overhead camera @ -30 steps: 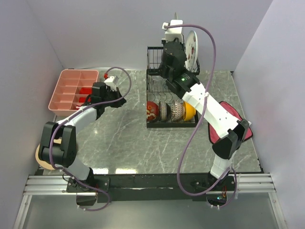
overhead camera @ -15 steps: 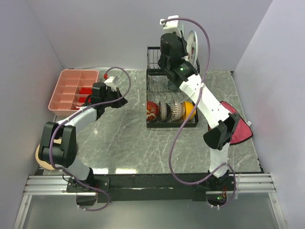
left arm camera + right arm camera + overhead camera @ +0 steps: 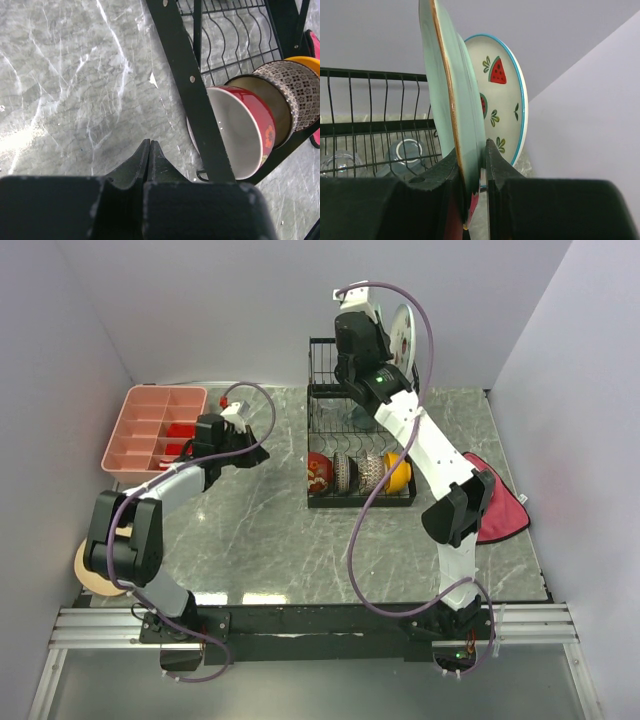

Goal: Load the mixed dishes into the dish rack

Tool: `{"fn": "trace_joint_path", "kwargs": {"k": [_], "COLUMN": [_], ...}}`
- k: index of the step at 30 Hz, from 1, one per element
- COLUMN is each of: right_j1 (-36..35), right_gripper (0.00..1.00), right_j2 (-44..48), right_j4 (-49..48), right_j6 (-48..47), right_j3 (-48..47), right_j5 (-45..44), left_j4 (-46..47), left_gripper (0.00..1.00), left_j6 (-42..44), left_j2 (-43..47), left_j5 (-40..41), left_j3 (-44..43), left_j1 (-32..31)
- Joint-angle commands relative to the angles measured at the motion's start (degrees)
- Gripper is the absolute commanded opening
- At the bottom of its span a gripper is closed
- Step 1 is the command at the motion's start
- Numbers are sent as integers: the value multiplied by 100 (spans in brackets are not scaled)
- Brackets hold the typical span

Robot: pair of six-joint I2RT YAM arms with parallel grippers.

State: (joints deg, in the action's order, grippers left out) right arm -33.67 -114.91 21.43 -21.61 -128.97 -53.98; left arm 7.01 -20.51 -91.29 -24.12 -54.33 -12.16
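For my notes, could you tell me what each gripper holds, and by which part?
Right gripper: the mint plate, pinched at its rim. Left gripper: shut, holding nothing.

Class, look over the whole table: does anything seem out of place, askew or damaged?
One thing: a tan plate lies at the near left edge, jutting past the marble tabletop and half hidden under the left arm, far from the dish rack. Nothing looks spilled or broken.

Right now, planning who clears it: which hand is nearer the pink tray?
Left. The left hand is beside the pink tray; the right hand holds a mint plate over the dish rack.
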Motion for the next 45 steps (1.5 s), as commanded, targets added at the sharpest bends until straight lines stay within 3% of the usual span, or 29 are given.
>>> {"fn": "trace_joint_path", "kwargs": {"k": [1,25,29,35,45], "right_j1": [133,194,212,194,133], "right_gripper": [0,0,0,0,0], "right_j2": [57,-198,-260,12,162], "right_j4": [-482,-209,-8,177,151], "right_j6": [200,596,1016,1431,1352], "right_j3": [-305,-128,-348,-103,135], "right_j5": [-60,81,-43,-175,-289], "left_j4": [222,82,64,90,117], "left_gripper": [1,1,1,1,1], "left_j6": [-32,-32,-23,-58,-146], "left_j2": [-91,-539,-583,-610,-785], "left_j5": [-84,-102,-111,-146,-242], "left_j3": [-131,-447,-491,-482,-605], "left_j1": [-23,-14,-14,-14,-14]}}
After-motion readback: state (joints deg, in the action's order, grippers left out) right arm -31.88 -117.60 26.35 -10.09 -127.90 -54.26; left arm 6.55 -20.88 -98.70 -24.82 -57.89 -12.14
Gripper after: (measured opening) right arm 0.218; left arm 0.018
